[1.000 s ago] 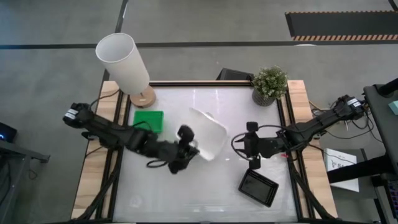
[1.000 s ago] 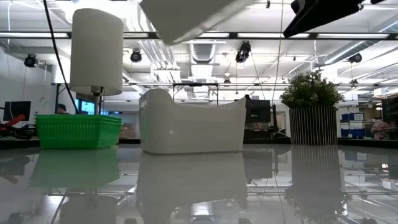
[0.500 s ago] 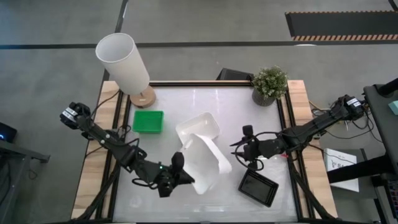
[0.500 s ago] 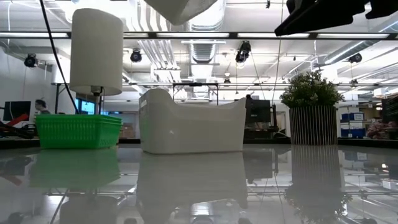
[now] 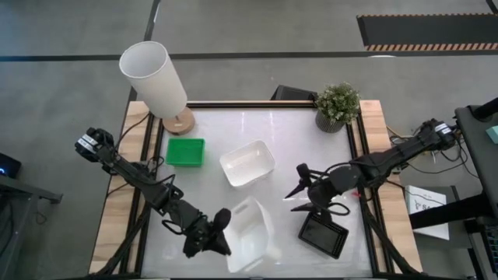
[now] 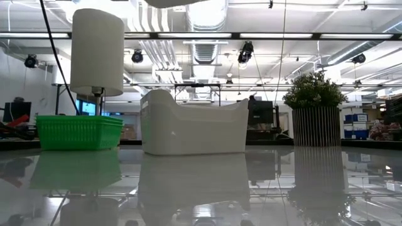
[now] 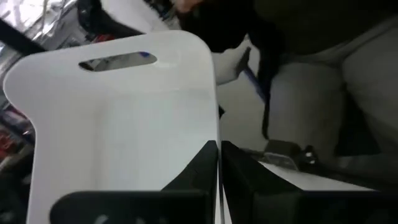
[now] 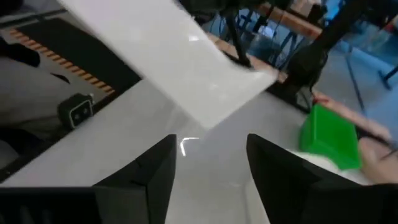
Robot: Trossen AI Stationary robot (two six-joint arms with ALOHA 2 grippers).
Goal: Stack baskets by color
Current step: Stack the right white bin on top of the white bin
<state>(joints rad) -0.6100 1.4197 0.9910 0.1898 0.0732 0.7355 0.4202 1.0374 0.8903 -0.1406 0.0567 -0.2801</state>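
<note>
Left gripper [image 5: 220,233] lifts a white basket [image 5: 250,233] above the near desk [image 5: 342,155].
Your left fingers pinch its rim; right gripper [image 5: 298,189] gapes empty. A tilted basket may slip.

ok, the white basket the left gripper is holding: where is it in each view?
High view: held white basket, bottom centre, tilted, gripped by the left gripper.
Low view: only its underside, at the top edge.
Left wrist view: fills the left half, handle slot uppermost.
Right wrist view: slanted white slab across the top.
Shared landmark: the green basket; not in the left wrist view.
</note>
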